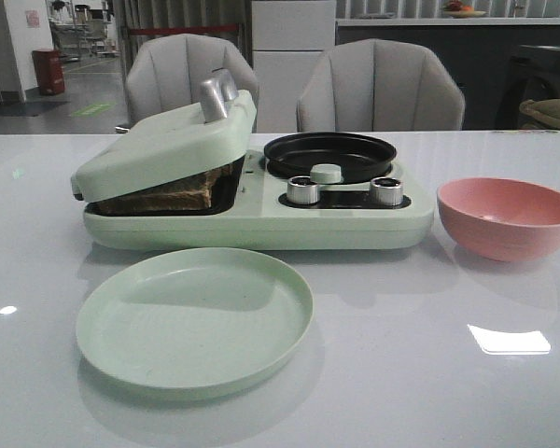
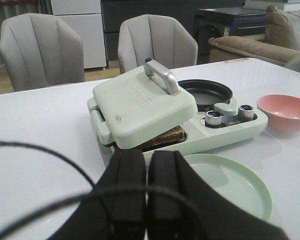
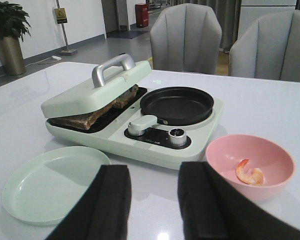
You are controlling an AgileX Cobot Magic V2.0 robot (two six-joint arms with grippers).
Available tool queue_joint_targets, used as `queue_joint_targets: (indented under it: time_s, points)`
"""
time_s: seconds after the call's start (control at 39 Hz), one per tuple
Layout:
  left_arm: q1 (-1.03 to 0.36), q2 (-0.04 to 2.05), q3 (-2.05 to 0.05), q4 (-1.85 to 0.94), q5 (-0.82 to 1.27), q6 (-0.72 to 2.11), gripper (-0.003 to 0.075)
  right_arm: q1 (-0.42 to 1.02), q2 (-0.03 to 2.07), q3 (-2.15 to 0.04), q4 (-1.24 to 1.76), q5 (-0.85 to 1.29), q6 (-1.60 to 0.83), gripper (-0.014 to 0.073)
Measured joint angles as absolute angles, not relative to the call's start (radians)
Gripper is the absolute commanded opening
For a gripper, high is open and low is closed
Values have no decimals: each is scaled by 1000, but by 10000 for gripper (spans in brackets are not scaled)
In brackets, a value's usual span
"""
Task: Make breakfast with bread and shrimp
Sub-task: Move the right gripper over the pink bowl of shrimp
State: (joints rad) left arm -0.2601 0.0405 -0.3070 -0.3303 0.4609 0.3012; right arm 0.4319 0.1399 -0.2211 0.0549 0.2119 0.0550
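Observation:
The bread (image 1: 173, 193) lies inside the pale green breakfast maker (image 1: 252, 219), under its half-lowered lid (image 1: 163, 140); only the brown edges show (image 2: 165, 138) (image 3: 90, 117). One orange-pink shrimp (image 3: 250, 174) lies in the pink bowl (image 3: 250, 167) (image 1: 509, 217) to the right of the maker. My left gripper (image 2: 147, 157) is shut with nothing in it, back from the maker's front left corner. My right gripper (image 3: 154, 172) is open and empty, above the table between the green plate (image 3: 52, 182) and the pink bowl. Neither gripper shows in the front view.
A round black pan (image 1: 329, 154) sits on the maker's right half, with two silver knobs (image 1: 303, 190) (image 1: 386, 190) in front. The empty green plate (image 1: 194, 317) lies in front of the maker. Two grey chairs (image 1: 381, 84) stand behind the table.

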Motion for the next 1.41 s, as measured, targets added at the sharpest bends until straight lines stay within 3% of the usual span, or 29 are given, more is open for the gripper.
queue_joint_targets:
  time_s: [0.18,0.64,0.98,1.41]
  points:
    - [-260,40,-307,-330,461,301,111,432,202,-298,58,265,55,359]
    - [-260,40,-307,-332,484,301,111,415,640,-599,16,450,55,359]
    - [-260,40,-307,-332,484,301,111,182,837,-778,48,502,55,359]
    - [-260,40,-307,-332,485,301,111,-144,1304,-1061,331,627,-28,359]
